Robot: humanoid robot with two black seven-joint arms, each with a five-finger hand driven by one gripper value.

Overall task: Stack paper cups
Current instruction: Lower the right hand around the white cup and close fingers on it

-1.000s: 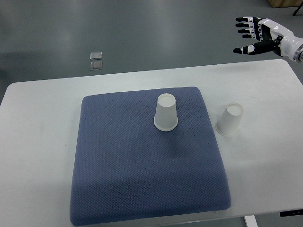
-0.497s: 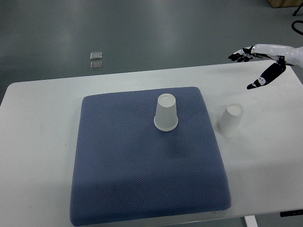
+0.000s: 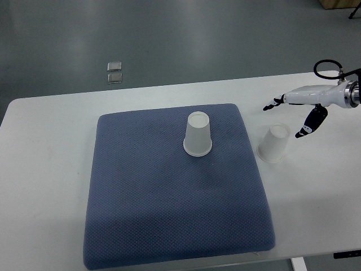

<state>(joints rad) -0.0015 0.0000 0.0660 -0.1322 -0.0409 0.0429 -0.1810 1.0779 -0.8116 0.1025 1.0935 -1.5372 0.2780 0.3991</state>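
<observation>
The right hand (image 3: 297, 110), fingers spread and holding nothing, is hovering just at two o'clock of the upturned paper cup (image 3: 274, 143) sitting on the white table (image 3: 51, 158) — a glancing thumb could tip it over — while the second cup (image 3: 198, 134) is waiting on the blue mat (image 3: 169, 197).

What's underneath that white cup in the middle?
The upside-down paper cup stands on a blue cushion, which lies on the white table. Whatever is inside the cup is hidden.
</observation>
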